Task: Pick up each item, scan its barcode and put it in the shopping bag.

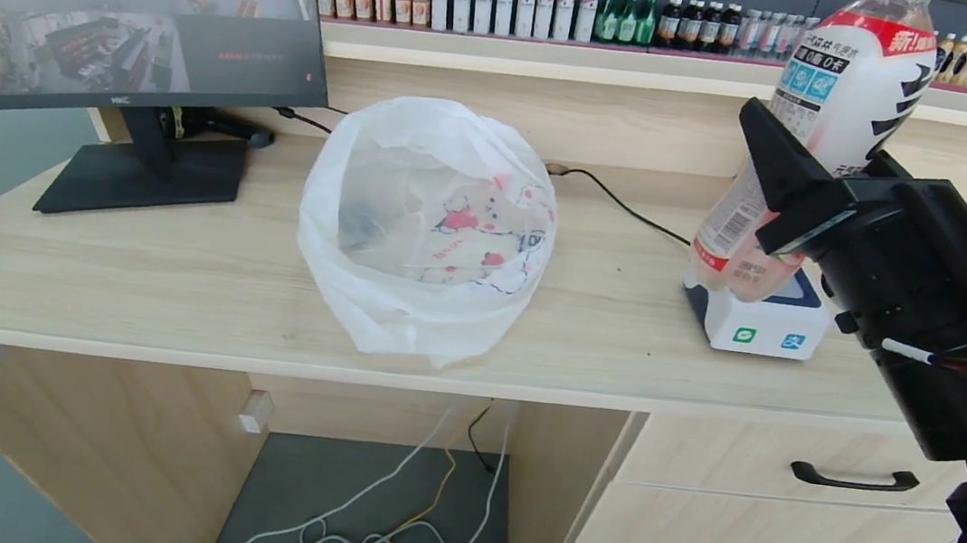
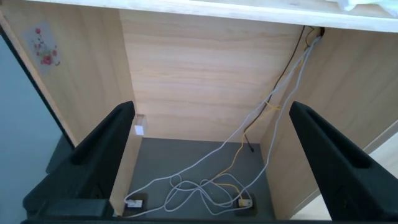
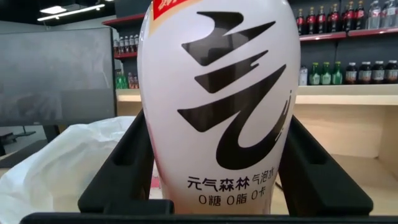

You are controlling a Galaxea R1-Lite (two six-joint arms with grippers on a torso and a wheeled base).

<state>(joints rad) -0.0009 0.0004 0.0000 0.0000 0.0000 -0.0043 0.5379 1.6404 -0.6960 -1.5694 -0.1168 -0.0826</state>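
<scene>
1. Ctr of your head view: shopping bag (image 1: 426,229) sits on the counter (image 1: 172,291), mouth up.
2. Upper left: monitor (image 1: 114,2) stands on the counter, behind & left of the bag.
3. Right of the bag, well apart: scanner (image 1: 764,326) on the counter.
4. Upper right: bottle (image 1: 815,118) sits between the right gripper (image 1: 753,179) fingers, directly above the scanner.
5. Top edge: shelf bottles (image 1: 522,10) in a row behind the counter.
6. Bottom ctr: cables (image 1: 381,533) on the floor under the counter; left gripper (image 2: 211,109) faces them. Drawers (image 1: 856,478) lower right.
</scene>
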